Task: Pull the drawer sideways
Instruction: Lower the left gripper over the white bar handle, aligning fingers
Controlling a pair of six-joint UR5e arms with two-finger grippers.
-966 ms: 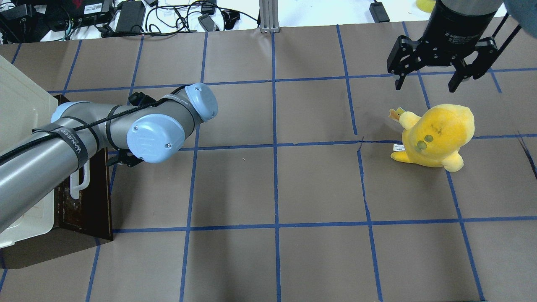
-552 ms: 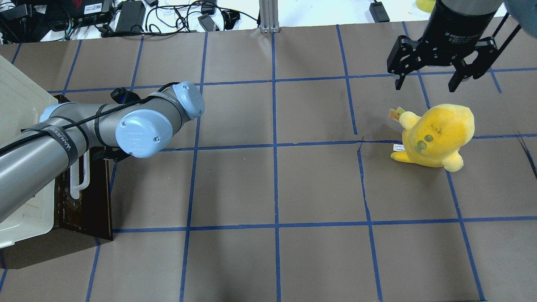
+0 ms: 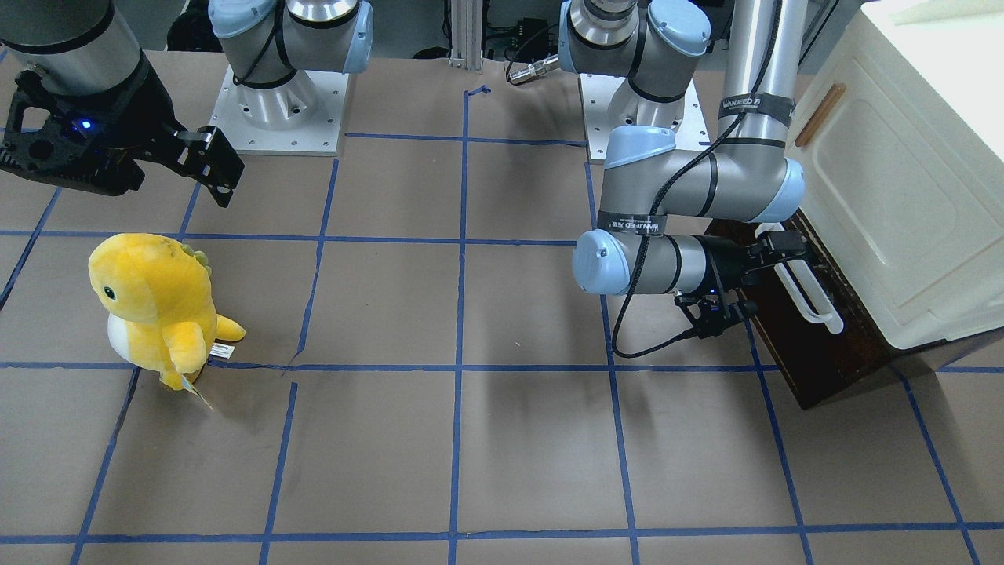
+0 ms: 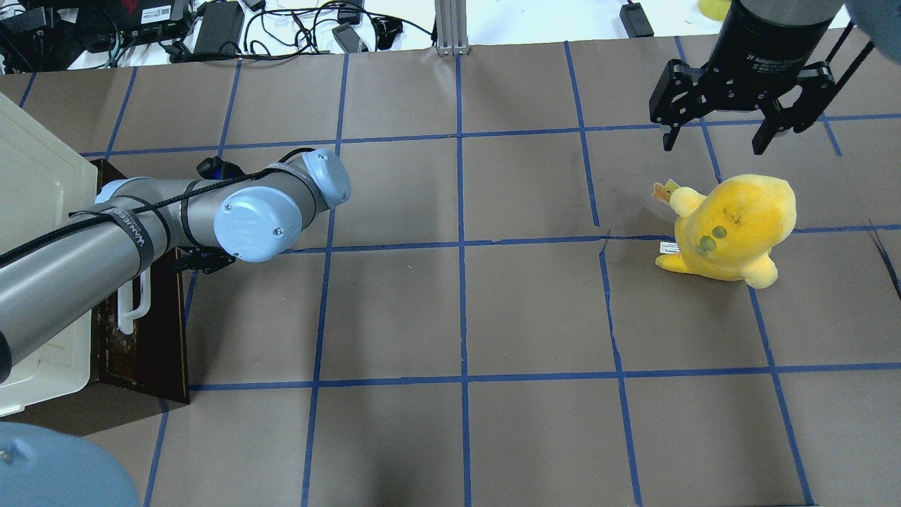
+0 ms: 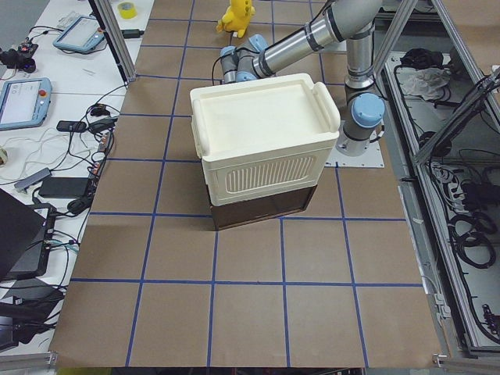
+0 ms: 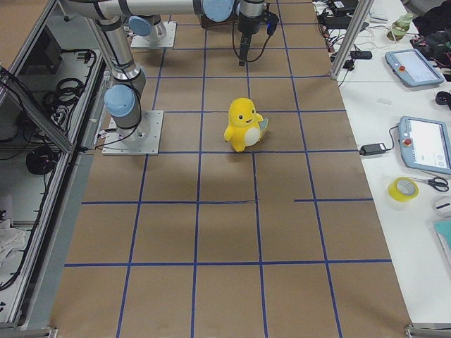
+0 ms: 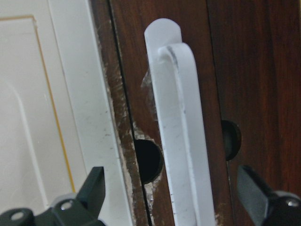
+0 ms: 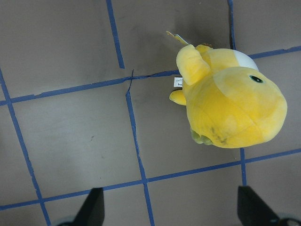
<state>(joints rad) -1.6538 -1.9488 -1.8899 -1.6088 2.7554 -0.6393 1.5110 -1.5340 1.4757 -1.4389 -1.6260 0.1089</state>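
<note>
The drawer has a dark brown wooden front and sits closed under the cream cabinet; it also shows in the overhead view. Its long white bar handle fills the left wrist view. My left gripper is open right at the drawer front, near one end of the handle. In the left wrist view its jaws stand one on each side of the bar, not touching it. My right gripper is open and empty, hovering high beyond the plush.
A cream-white cabinet with a small wooden door handle stands over the drawer at the table's left end. A yellow plush dinosaur stands on the right half, under my right gripper's wrist camera.
My left arm's wrist swung toward the cabinet, then back a little to the right. The drawer and its handle are where they were. The right arm has not moved.
</note>
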